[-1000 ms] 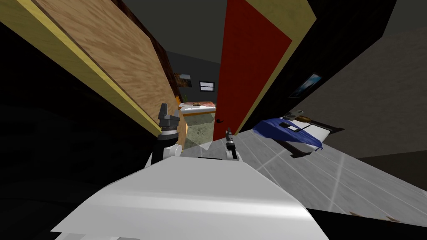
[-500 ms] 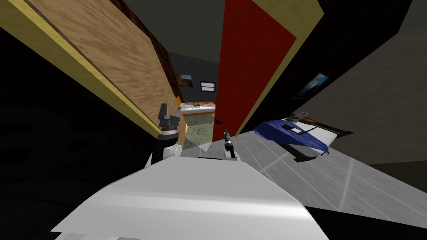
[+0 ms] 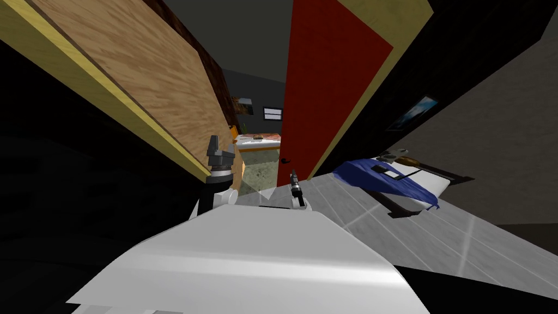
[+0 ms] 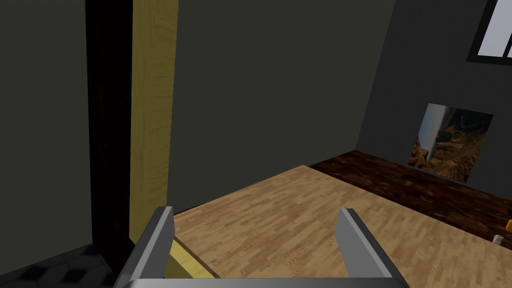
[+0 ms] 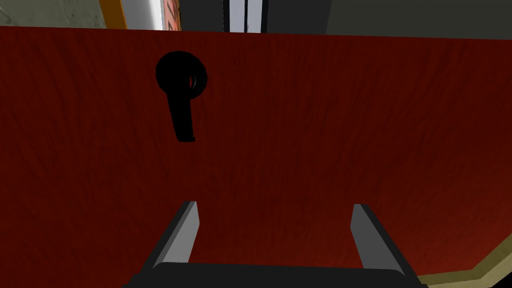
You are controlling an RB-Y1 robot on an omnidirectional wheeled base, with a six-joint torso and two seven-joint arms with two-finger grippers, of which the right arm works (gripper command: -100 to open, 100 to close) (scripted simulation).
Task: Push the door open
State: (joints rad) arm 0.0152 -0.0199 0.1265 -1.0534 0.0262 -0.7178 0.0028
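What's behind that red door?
Beside the red door, the gap shows a greenish floor, a white-topped piece of furniture and a small window. The door covers the rest.

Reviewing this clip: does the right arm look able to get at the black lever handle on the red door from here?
Probably yes. The right gripper, open, faces the red door closely, with the black handle ahead of its fingers and nothing between them.

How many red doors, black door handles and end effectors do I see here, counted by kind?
Flat red door: 1
Black lever-shaped door handle: 1
Grey two-fingered end effectors: 2, the left end effector and the right end effector, both open
Total: 4
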